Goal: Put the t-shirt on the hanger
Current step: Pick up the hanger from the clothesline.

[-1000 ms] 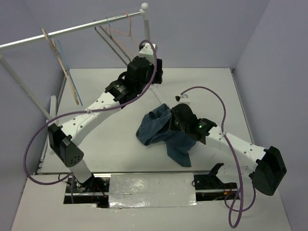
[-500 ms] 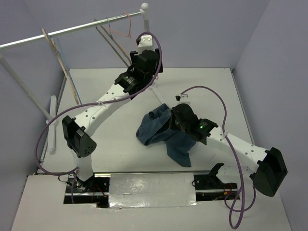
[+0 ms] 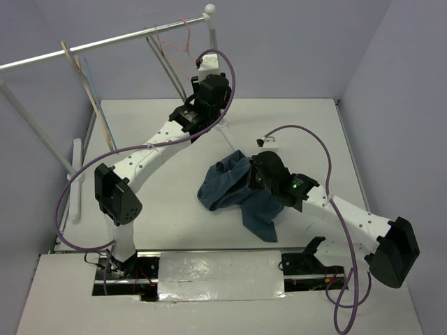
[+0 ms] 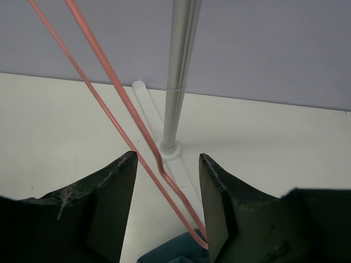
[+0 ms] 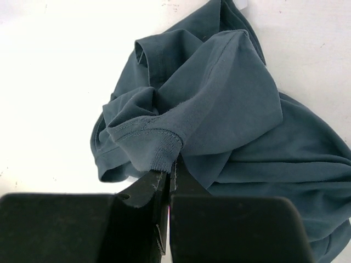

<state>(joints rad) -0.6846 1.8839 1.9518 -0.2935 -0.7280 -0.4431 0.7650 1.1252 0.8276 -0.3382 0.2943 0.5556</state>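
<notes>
The thin red-pink wire hanger [image 3: 183, 47] hangs from the rail at the back. In the left wrist view its two wires [image 4: 112, 87] run down between my left gripper's [image 4: 167, 183] open jaws, untouched, its lower bend by the right finger [image 4: 219, 208]. From above, the left gripper [image 3: 211, 89] is raised just right of the hanger. The dark slate-blue t-shirt [image 3: 230, 190] lies crumpled mid-table. My right gripper [image 5: 171, 167] is shut on a ribbed hem of the t-shirt [image 5: 219, 98], at the cloth's right side [image 3: 250, 176]. No white label shows.
A metal rail [image 3: 105, 43] crosses the back left, carried by a white post [image 3: 211, 28] whose base [image 4: 169, 148] stands ahead of the left gripper. Pale wooden hangers [image 3: 87, 87] and a grey-brown hanger [image 3: 166, 66] hang on it. Walls close the back and right.
My left arm has dipped slightly and reached farther back toward the red-pink hanger. The right gripper has stayed shut on the t-shirt, barely moving.
</notes>
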